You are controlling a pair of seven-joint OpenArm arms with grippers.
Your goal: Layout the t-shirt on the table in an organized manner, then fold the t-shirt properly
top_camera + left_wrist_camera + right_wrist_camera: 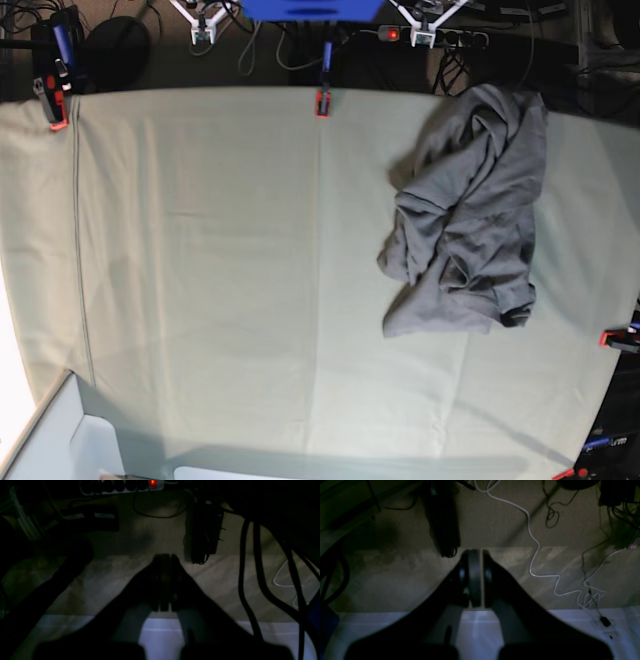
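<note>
Both my grippers, left (165, 557) and right (476, 553), are clenched on nothing, off the table over dim carpet.

Below me the large table (200, 260), draped in pale sage-green cloth, carries the crumpled medium-grey cotton t-shirt (470, 240) toward its right side, reaching the far edge; small red-orange clamps (322, 102) grip that edge.

The table (200, 280) is left open across its left and middle parts. The right part, from the far edge to past mid-depth, is taken up by the crumpled t-shirt (470, 220). Clamps (322, 102) are fixed at the edges.
</note>
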